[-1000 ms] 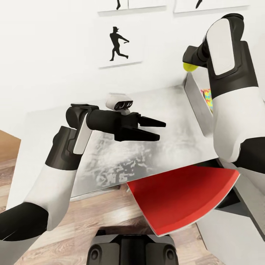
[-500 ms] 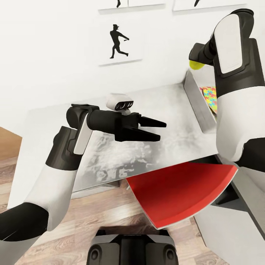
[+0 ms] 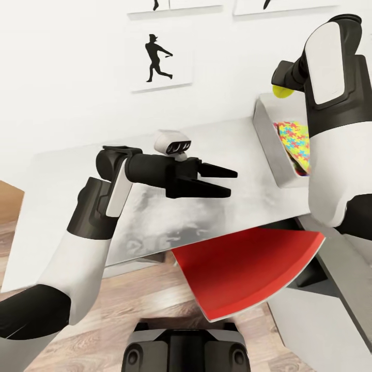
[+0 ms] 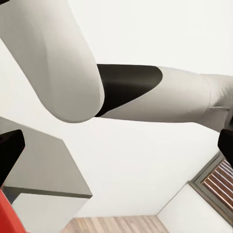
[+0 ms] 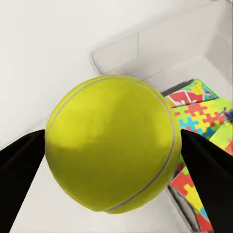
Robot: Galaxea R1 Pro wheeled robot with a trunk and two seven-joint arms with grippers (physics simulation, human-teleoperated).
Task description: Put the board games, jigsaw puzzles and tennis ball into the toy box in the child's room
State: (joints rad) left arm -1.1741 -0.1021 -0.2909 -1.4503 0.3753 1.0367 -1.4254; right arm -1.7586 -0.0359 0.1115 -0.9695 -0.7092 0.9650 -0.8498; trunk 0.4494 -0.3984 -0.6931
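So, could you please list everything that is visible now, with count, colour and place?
tennis ball: one, yellow-green, held between the right fingers, above the toy box's far end
toy box: one, light grey, on the table's right part
jigsaw puzzle: at least one, multicoloured, inside the toy box
table: one, pale grey mottled, against the wall
red curved panel: one, below the table's front edge
baseball-player silhouette: black, on the wall
left gripper: black, open, empty, over the table
right gripper: black, holding the ball

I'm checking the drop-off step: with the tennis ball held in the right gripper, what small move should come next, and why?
Probably carry the right gripper a little further over the toy box, then open it. The tennis ball is clamped between both fingers and hangs above the box's far corner, near the rim, with a jigsaw puzzle already lying inside. Centring first should keep the ball from bouncing out.
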